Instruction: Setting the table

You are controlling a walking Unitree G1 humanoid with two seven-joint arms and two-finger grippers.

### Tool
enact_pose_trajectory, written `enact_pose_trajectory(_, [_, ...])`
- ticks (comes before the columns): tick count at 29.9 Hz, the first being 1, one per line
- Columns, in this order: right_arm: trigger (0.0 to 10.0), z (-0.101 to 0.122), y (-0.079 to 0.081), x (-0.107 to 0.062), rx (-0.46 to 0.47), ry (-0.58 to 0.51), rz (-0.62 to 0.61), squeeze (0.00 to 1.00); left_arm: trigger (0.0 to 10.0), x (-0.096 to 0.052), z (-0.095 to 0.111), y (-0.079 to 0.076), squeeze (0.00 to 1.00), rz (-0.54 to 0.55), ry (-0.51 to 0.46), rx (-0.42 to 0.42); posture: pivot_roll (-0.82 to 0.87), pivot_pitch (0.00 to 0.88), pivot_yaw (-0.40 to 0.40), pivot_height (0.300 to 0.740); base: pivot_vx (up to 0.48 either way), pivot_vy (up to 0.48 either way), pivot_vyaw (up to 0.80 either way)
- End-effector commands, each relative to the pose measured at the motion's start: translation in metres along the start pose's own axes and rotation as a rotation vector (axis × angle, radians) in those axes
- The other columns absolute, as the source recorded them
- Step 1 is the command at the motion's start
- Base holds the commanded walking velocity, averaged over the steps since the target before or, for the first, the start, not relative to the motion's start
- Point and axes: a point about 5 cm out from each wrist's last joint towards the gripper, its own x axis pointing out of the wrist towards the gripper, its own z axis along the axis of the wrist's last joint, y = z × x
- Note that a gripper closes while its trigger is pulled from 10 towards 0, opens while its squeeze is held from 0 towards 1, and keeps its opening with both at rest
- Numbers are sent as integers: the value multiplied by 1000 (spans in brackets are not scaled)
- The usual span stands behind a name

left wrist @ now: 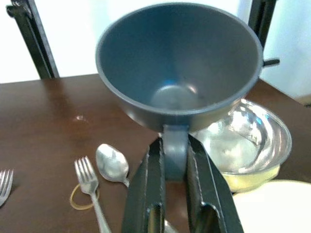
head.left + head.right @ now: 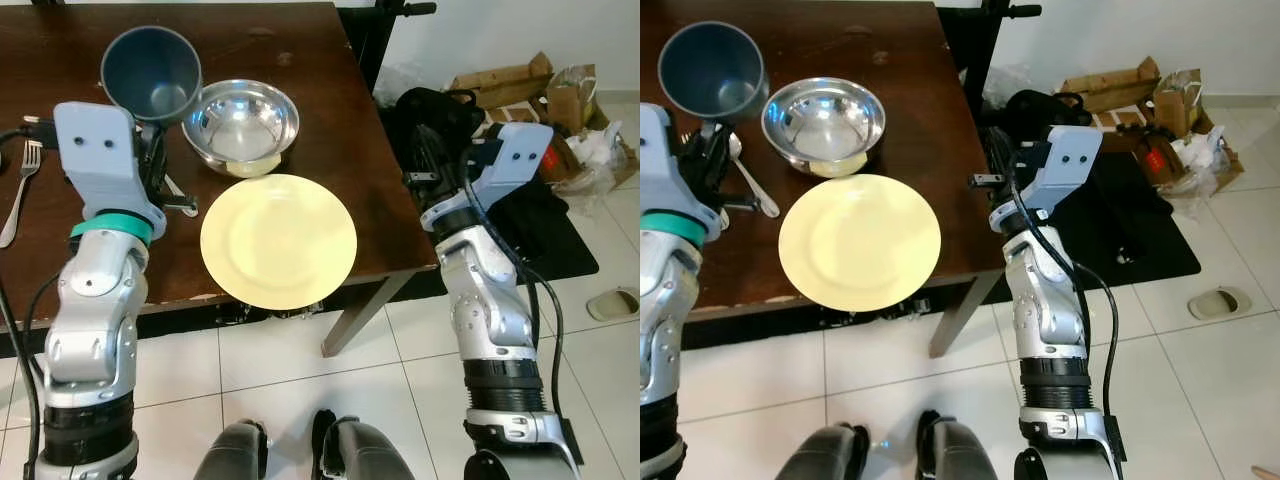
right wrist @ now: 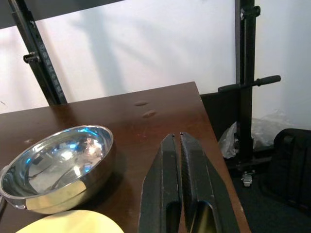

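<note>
My left gripper is shut on the handle of a grey-blue cup and holds it just above the dark wooden table, at its left side. Beside the cup sits a steel bowl. In front of the bowl, a pale yellow plate hangs slightly over the table's near edge. Under the cup lie a spoon and a fork, with a rubber band by them. A second fork lies further left. My right gripper is shut with nothing in it, hovering off the table's right edge.
On the tiled floor to the right lie a black mat, a black bag, cardboard boxes, plastic bags and a slipper. A black metal stand rises by the table's far right corner.
</note>
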Motion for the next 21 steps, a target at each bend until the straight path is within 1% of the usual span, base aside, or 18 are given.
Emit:
enact_pose_trajectory(1, [10000,-2,-6,-2,-13,-2,-39,0,10000,2,-5,-1,0,-13,7,25,134,57,-52,740,0,0,0])
enact_pose_trajectory(2, [10000,-2,-6,-2,-13,-2,-39,0,10000,2,-5,-1,0,-13,7,25,134,57,-52,740,0,0,0])
enact_pose_trajectory(4, [10000,-2,-6,-3,-72,-15,-56,0,10000,6,-16,0,0,-47,43,55,124,66,-39,740,0,0,0])
enact_pose_trajectory(5, [10000,-2,-6,-3,-72,-15,-56,0,10000,6,-16,0,0,-47,43,55,124,66,-39,740,0,0,0])
enact_pose_trajectory(6, [10000,0,-6,-4,-100,-23,-57,0,10000,8,-18,0,0,-81,44,82,112,70,-27,740,0,0,0])
enact_pose_trajectory(7, [10000,2,-6,-7,-120,-30,-61,0,10000,10,-19,-1,0,-121,48,81,94,74,-6,740,0,0,0])
enact_pose_trajectory(8, [10000,2,-6,-7,-120,-30,-61,0,10000,10,-19,-1,0,-121,48,81,94,74,-6,740,0,0,0])
enact_pose_trajectory(9, [10000,3,-6,-8,-129,-34,-63,0,10000,11,-18,-2,0,-147,50,79,94,74,-6,740,0,0,0])
enact_pose_trajectory(10, [10000,5,-7,-11,-139,-39,-71,0,10000,12,-16,-3,0,-179,44,90,78,76,11,740,0,0,0])
enact_pose_trajectory(12, [10000,5,-7,-11,-139,-39,-71,0,10000,12,-16,-3,0,-179,44,90,78,76,11,740,0,0,0])
enact_pose_trajectory(14, [10000,9,-14,-19,-166,-45,-97,0,10000,13,-15,-4,0,-214,43,89,59,79,34,740,0,0,0])
enact_pose_trajectory(16, [10000,11,-17,-23,-173,-48,-112,0,10000,13,-13,-5,0,-219,38,83,57,80,41,740,0,0,0])
enact_pose_trajectory(19, [10000,10,-22,-26,-153,-49,-155,0,10000,12,-14,-15,0,-208,35,35,61,71,42,740,0,0,0])
enact_pose_trajectory(21, [10000,10,-22,-26,-153,-49,-155,0,10000,12,-14,-15,0,-208,35,35,61,71,42,740,0,0,0])
